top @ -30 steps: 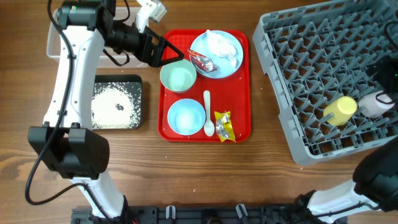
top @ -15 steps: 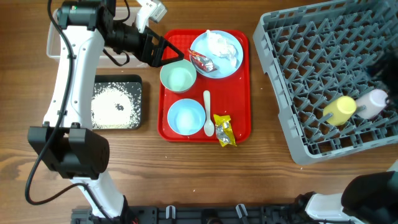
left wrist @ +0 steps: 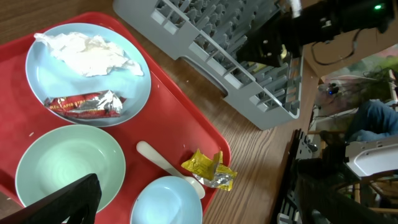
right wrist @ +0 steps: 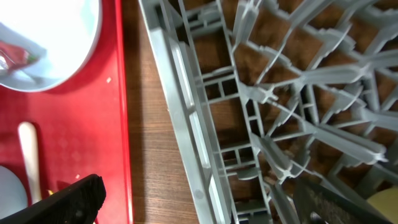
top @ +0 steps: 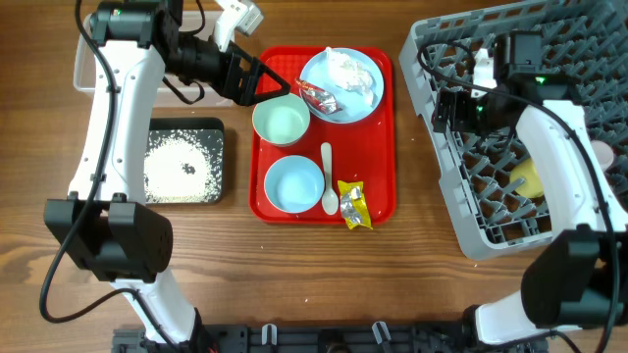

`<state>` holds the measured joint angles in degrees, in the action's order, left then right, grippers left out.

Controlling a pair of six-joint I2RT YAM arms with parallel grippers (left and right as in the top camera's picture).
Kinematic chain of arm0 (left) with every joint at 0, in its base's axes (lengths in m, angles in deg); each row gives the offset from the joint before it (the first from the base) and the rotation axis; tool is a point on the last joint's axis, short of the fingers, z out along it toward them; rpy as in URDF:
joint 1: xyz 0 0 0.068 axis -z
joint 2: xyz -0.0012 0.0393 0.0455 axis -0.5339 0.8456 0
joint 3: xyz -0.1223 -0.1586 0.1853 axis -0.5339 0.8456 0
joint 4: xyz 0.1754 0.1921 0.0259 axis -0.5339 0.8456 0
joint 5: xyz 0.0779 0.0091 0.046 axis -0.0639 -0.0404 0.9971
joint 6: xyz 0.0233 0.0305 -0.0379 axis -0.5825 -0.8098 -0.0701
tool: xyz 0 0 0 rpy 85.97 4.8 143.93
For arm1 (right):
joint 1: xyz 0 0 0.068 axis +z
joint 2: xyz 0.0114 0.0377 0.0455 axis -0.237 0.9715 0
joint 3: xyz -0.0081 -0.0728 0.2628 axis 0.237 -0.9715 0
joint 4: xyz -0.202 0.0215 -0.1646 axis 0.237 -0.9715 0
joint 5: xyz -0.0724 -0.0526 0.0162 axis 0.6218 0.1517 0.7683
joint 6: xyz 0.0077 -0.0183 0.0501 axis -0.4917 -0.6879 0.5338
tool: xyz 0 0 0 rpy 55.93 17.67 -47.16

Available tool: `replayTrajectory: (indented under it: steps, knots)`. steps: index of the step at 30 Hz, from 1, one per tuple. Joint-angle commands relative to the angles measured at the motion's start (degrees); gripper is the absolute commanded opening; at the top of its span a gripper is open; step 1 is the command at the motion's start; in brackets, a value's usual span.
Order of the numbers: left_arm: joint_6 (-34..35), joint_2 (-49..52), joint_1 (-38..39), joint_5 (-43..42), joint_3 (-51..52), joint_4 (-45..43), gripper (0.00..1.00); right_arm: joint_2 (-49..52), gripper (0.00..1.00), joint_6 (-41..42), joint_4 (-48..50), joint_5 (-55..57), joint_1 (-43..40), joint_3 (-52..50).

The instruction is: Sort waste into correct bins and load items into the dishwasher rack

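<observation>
Now the wide-open left claw (top: 265, 86) hangs just beside the pale mint round bowl (top: 282, 123), nearer than the equally spread right claw (top: 446, 110).

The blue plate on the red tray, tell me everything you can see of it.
The plate is round, light blue and glossy, lying flat in the tray's far corner beside the rack. A crumpled white tissue and a red wrapper lie on it. The mint bowl sits close by its rim.
</observation>
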<state>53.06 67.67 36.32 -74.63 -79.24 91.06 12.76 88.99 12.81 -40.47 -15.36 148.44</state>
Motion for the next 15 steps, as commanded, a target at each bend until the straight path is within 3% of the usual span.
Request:
replayTrajectory:
  steps: [1,4,7,11,14,15]
  knots:
    - [0.1,0.5,0.0,-0.1,0.2,0.0,1.0,3.3,1.0,-0.5,1.6,0.6,0.4,-0.6]
    - [0.1,0.5,0.0,-0.1,0.2,0.0,1.0,5.6,0.96,-0.6,3.9,0.6,0.9,-0.6]
    - [0.1,0.5,0.0,-0.1,0.2,0.0,1.0,7.4,0.76,3.6,5.2,0.7,1.4,-0.6]
    - [0.1,0.5,0.0,-0.1,0.2,0.0,1.0,9.0,0.58,6.6,6.4,1.1,2.2,-0.6]
    - [0.1,0.5,0.0,-0.1,0.2,0.0,1.0,9.3,0.29,9.9,7.7,3.2,2.9,-0.7]
    - [0.1,0.5,0.0,-0.1,0.2,0.0,1.0,9.3,0.24,10.9,8.1,3.2,2.9,-0.7]
